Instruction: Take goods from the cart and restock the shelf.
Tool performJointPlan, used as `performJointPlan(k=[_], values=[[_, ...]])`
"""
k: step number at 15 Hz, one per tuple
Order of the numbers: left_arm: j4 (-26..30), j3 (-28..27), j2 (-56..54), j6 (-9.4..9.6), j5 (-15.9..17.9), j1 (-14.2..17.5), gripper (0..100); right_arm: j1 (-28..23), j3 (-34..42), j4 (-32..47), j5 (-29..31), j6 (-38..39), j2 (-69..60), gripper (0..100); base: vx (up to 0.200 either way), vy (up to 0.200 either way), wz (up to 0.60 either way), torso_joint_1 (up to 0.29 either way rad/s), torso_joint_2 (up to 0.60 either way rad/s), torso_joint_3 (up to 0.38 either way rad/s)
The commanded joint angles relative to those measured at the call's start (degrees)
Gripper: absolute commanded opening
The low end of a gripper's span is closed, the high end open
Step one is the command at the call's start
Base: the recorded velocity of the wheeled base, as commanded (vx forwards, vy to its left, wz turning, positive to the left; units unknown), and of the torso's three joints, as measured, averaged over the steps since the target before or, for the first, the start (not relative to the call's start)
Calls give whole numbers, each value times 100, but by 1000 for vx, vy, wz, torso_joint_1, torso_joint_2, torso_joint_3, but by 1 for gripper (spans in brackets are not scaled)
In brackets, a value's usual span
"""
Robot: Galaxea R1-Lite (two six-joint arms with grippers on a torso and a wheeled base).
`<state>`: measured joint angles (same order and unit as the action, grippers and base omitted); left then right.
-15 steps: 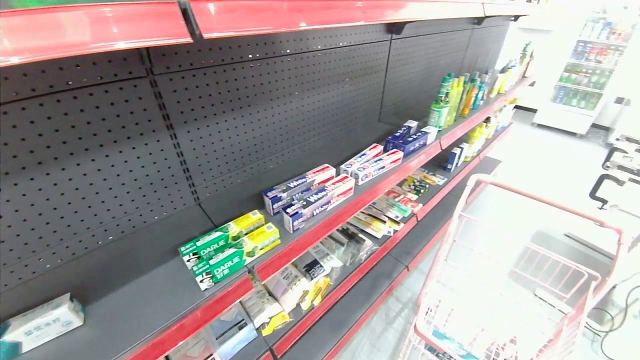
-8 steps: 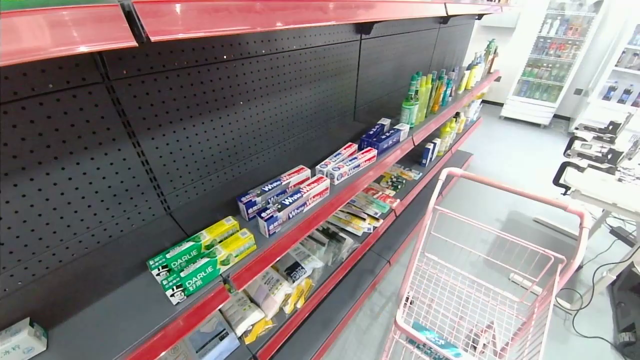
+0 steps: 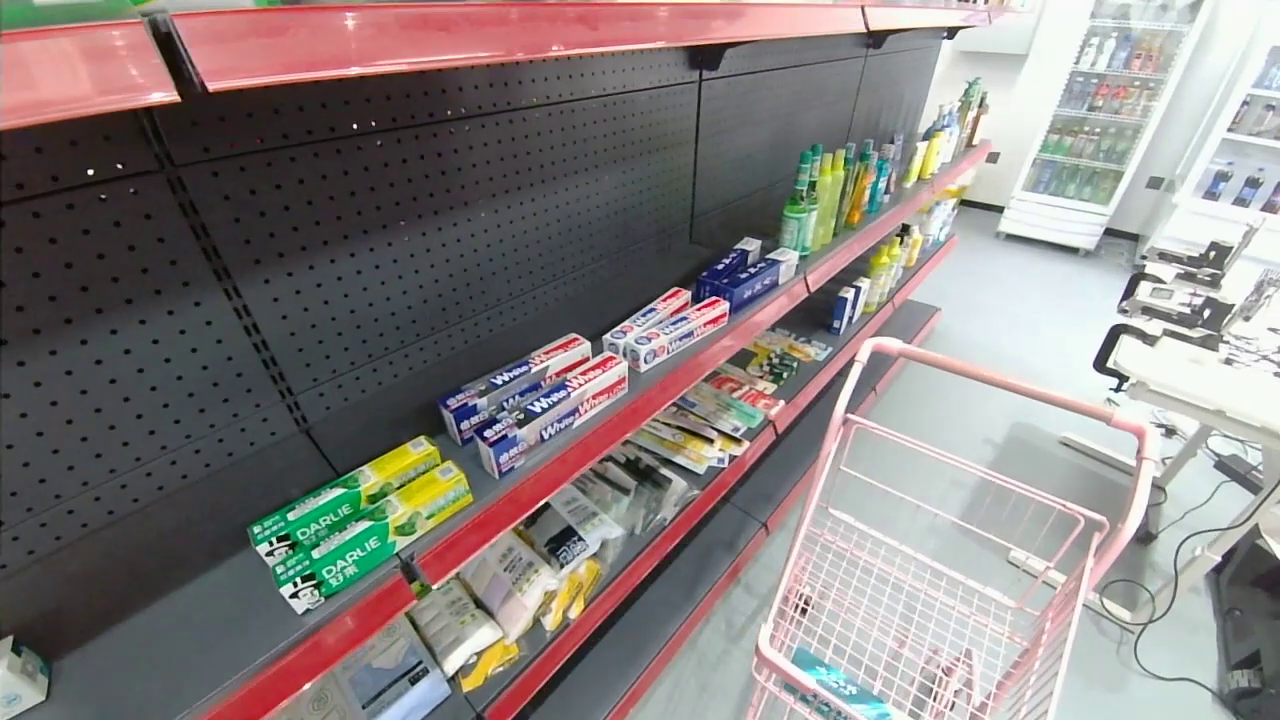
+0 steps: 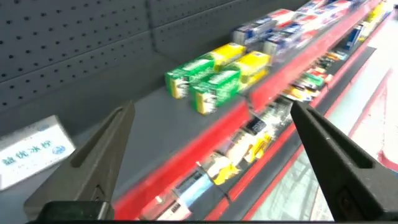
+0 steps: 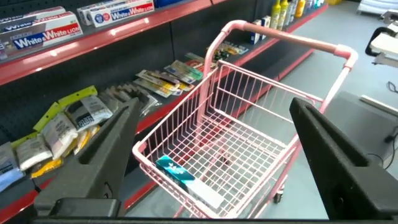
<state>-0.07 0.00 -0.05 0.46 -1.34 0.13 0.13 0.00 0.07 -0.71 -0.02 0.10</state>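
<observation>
Looking along the aisle, the head view showed the shelf [image 3: 600, 440] carrying two green toothpaste boxes [image 3: 360, 515] and four red-and-blue boxes [image 3: 535, 400], with the pink cart [image 3: 1000, 386] alongside. At the left wrist, the left gripper [image 4: 211, 107] hung spread wide above the shelf board, the green boxes beyond it. At the right wrist, the right gripper [image 5: 213, 106], fingers apart, hovered over the cart, where one teal package [image 5: 176, 169] lay on the bottom.
</observation>
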Motion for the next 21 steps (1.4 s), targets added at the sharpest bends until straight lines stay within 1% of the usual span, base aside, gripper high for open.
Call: performJointPlan(k=[1, 3, 6, 10, 11, 12, 13, 14, 15, 16, 17, 18, 20, 21], values=[[7, 0, 5, -2, -7, -5, 100, 4, 0, -7, -17, -6, 34, 100, 0, 0, 0, 0, 0, 0], [7, 0, 5, 6, -7, -5, 100, 13, 0, -7, -17, 2, 61, 100, 0, 0, 0, 0, 0, 0], [7, 0, 5, 6, -7, -5, 100, 13, 0, -7, -17, 2, 61, 100, -200, 0, 0, 9, 1, 1], [7, 0, 5, -2, -7, -5, 100, 4, 0, -7, -26, -6, 8, 100, 0, 0, 0, 0, 0, 0], [7, 0, 5, -2, -7, -5, 100, 4, -193, -157, -123, -85, 69, 100, 0, 0, 0, 0, 0, 0], [7, 0, 5, -2, -7, -5, 100, 4, -1318, -95, -123, -33, 992, 100, 0, 0, 0, 0, 0, 0], [7, 0, 5, -11, -7, -5, 100, -13, -1872, -130, -70, 125, 1695, 100, 0, 0, 0, 0, 0, 0], [7, 0, 5, -29, -15, -5, 100, -22, -3059, -69, 176, 846, 2961, 100, 0, 0, 0, 0, 0, 0], [7, 0, 5, -29, -15, -5, 100, -57, -3357, 107, 326, 837, 3664, 100, 0, 0, 0, 0, 0, 0], [7, 0, 5, -29, -15, -5, 100, -13, -3305, 379, 167, 829, 4209, 100, 0, 0, 0, 0, 0, 0], [7, 0, 5, -29, -15, -5, 100, -5, -3111, 538, -378, 881, 4815, 100, 0, 0, 0, 0, 0, 0], [7, 0, 5, -29, -15, -5, 100, -84, -3067, 564, -764, 688, 5360, 100, 0, 0, 0, 0, 0, 0], [7, 0, 5, -29, -15, -5, 100, 39, -2874, 634, -817, -367, 6538, 100, 0, 0, 0, 0, 0, 0], [7, 0, 5, -29, -15, -5, 100, 39, -2813, 617, -861, -762, 7171, 100, 0, 0, 0, 0, 0, 0]])
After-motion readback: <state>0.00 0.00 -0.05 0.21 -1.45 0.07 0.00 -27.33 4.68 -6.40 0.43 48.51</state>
